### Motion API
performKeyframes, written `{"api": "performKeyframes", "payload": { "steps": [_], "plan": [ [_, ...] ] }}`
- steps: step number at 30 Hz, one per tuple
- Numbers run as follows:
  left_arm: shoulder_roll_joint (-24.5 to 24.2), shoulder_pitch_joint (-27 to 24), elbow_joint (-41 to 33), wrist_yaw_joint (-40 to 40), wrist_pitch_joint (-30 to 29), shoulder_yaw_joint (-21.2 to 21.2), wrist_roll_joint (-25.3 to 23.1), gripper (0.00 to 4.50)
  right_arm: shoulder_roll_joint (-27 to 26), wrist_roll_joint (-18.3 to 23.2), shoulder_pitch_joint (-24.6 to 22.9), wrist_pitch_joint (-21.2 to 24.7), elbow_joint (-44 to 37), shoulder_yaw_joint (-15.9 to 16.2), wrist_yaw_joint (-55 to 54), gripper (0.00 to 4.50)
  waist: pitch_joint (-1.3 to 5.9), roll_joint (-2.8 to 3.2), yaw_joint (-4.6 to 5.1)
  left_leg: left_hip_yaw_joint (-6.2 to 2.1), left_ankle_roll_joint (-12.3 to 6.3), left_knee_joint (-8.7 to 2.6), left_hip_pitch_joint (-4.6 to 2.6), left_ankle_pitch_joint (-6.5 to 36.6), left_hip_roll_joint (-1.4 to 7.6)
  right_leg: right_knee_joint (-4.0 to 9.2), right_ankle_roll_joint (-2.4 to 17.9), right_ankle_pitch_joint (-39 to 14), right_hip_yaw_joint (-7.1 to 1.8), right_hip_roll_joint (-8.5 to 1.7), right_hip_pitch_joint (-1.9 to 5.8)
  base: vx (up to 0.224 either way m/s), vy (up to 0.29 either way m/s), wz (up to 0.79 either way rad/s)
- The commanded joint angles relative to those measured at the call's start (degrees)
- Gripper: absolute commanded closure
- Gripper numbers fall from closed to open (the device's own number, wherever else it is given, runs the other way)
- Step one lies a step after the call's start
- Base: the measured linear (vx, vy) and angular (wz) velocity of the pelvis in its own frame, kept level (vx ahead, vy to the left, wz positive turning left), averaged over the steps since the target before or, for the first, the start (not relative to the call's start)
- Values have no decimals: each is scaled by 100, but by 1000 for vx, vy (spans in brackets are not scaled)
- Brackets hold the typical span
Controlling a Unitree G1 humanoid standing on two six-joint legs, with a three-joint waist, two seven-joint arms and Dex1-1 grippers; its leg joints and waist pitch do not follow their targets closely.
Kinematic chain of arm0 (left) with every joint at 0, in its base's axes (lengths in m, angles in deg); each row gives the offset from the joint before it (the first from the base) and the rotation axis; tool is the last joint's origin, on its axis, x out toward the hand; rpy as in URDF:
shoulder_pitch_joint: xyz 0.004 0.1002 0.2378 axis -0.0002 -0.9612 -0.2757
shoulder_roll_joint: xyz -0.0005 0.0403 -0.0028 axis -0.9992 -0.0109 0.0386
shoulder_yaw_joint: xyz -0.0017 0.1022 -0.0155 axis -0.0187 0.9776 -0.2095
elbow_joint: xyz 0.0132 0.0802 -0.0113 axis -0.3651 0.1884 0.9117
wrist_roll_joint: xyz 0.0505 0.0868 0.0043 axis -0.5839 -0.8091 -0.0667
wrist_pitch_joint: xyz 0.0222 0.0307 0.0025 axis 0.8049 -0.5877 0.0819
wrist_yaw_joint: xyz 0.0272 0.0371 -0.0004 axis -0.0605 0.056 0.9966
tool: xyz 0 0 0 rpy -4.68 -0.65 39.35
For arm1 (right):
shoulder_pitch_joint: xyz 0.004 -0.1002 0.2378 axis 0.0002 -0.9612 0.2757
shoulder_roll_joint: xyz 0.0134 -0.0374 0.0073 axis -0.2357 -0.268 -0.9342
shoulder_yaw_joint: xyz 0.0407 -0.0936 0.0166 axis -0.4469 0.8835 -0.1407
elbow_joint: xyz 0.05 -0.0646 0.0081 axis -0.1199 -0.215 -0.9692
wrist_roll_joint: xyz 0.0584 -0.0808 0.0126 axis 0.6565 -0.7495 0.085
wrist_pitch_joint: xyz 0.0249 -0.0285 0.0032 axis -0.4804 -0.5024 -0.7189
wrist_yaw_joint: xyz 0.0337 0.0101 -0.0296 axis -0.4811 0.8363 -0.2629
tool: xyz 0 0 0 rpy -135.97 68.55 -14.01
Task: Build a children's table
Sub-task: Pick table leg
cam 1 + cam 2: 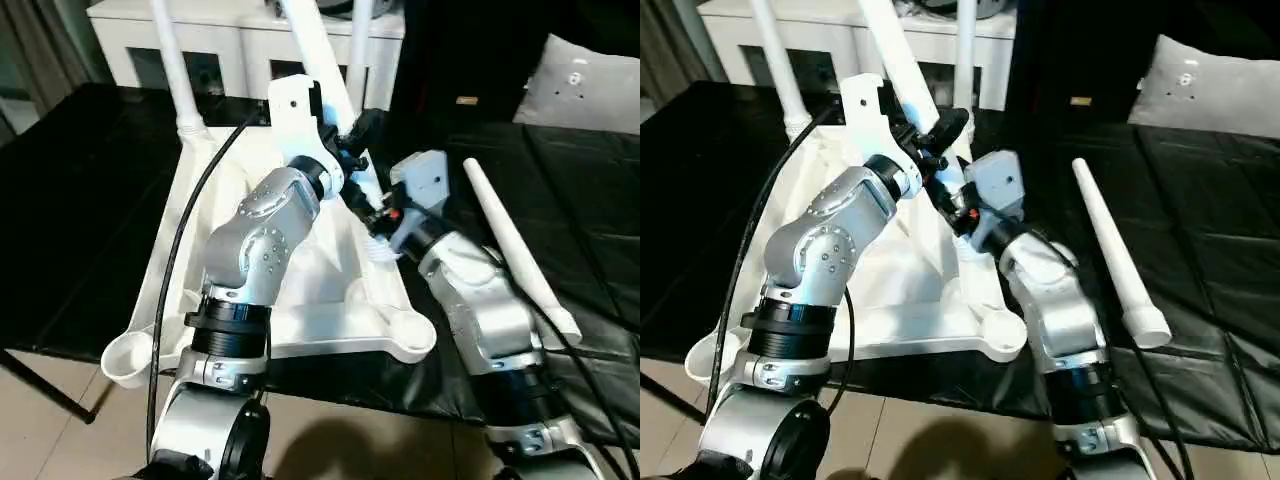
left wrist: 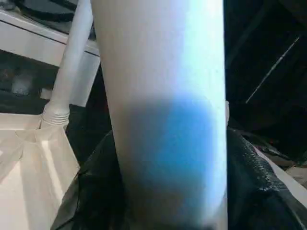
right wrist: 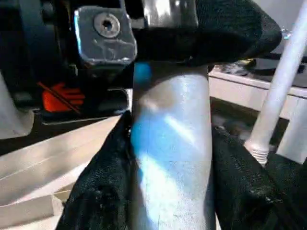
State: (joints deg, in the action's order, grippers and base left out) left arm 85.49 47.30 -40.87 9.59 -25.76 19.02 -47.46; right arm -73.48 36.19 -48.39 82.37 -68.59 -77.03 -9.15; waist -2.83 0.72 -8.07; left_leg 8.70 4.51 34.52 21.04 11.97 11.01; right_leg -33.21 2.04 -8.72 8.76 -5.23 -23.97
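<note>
Legs at the tabletop's (image 1: 300, 335) far corners stand seated, both tools clamp a third leg (image 1: 312, 40), and a fourth leg (image 1: 1115, 255) lies right, unfitted.

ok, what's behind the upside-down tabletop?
A white cabinet with dark door panels stands behind the tabletop. Two fitted legs and the leg both grippers hold cover parts of its front.

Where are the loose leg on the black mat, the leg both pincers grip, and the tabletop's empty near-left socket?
loose leg (image 1: 1112, 258), right eye view, mid-shaft.
gripped leg (image 1: 312, 45), left eye view, upper shaft.
empty socket (image 1: 126, 360), left eye view, rim.
</note>
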Motion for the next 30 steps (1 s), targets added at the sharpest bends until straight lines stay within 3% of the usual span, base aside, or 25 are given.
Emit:
{"api": "performKeyframes", "payload": {
  "steps": [1, 9, 16, 18, 20, 23, 30],
  "plan": [
    [322, 44, 48, 106, 72, 6, -120, 246, 32, -90, 135, -178, 75, -157, -195, 266, 453, -29, 28, -9, -492, -327, 3, 99, 192, 298, 638, -947, -368, -369, 461, 0, 0, 0],
    [326, 83, 139, 109, 198, 35, -9, 259, 43, -263, 190, -605, 386, -67, -281, 266, 452, -31, 38, -9, -454, -330, 0, 189, 194, 304, 612, -1025, -373, -362, 461, 0, 0, 0],
    [228, 107, 201, 32, 257, 39, 51, 262, 69, -251, 308, -597, 579, -64, -176, 266, 467, -31, 43, -7, -508, -315, -2, 118, 189, 277, 685, -868, -380, -359, 466, 0, 0, 0],
    [133, 114, 207, -88, 262, 89, 58, 262, 127, -67, 314, -501, 566, -50, 134, 266, 469, -29, 42, -8, -569, -308, 2, 66, 191, 266, 735, -779, -377, -355, 468, 0, 0, 0],
    [-43, 120, 261, -270, 245, 169, 12, 262, 242, 160, 268, -284, 500, -75, 432, 210, 462, -38, 36, -1, -634, -307, 2, 125, 181, 293, 705, -893, -371, -356, 477, 0, 0, 0],
    [-258, 140, 325, -509, 188, 182, 21, 263, 402, 507, 231, -54, 406, -181, 822, 176, 464, -37, 16, -7, -680, -305, 1, 131, 188, 301, 627, -1030, -369, -356, 473, 0, 0, 0],
    [-710, 193, 528, -1150, 74, 172, 131, 264, 877, 1442, 149, 674, 61, -490, 1815, 120, 468, -46, 2, -4, -664, -302, -13, 148, 186, 316, 635, -1129, -357, -352, 468, 0, 0, 0]
  ]
}}
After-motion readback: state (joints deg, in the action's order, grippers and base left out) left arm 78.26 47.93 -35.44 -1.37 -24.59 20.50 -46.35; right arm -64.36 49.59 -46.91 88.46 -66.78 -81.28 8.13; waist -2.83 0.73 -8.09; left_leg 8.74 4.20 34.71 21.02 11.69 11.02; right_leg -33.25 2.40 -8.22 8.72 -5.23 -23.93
